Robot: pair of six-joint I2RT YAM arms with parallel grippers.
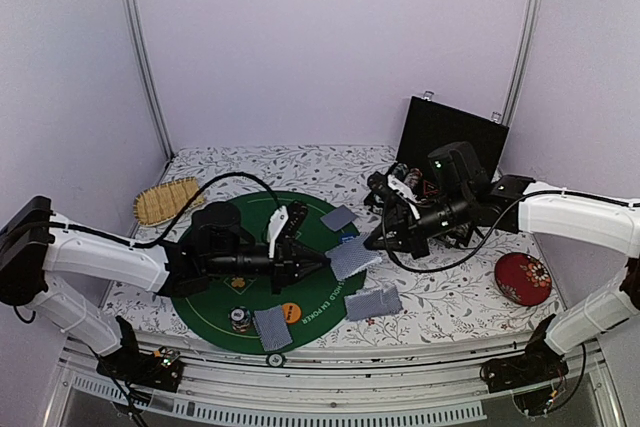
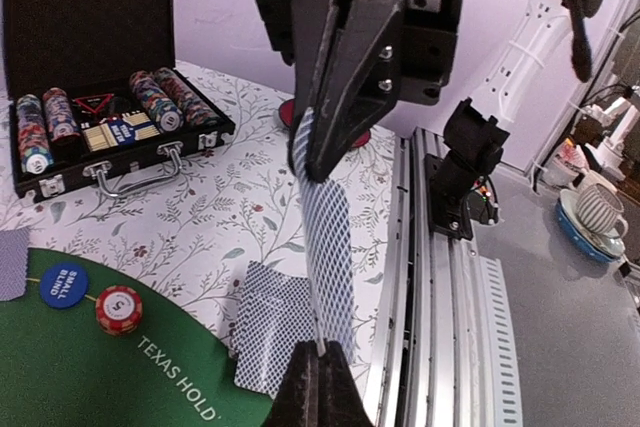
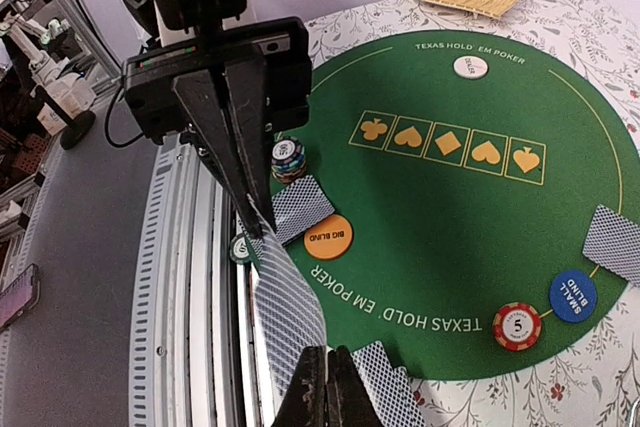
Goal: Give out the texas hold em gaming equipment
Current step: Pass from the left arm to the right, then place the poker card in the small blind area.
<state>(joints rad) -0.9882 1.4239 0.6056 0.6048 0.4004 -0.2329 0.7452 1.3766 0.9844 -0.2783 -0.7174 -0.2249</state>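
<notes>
A blue-backed playing card is stretched between both grippers above the right edge of the green poker mat. My left gripper is shut on one end and my right gripper is shut on the other. Face-down cards lie on the mat at its far right and near edge, and on the cloth. An orange big-blind button, a chip stack, a blue small-blind button, a red chip and a white dealer button sit on the mat.
An open black case holding chip rolls stands at the back right behind the right arm. A red round disc lies at the right. A tan bamboo mat lies at the back left. The metal rail runs along the near edge.
</notes>
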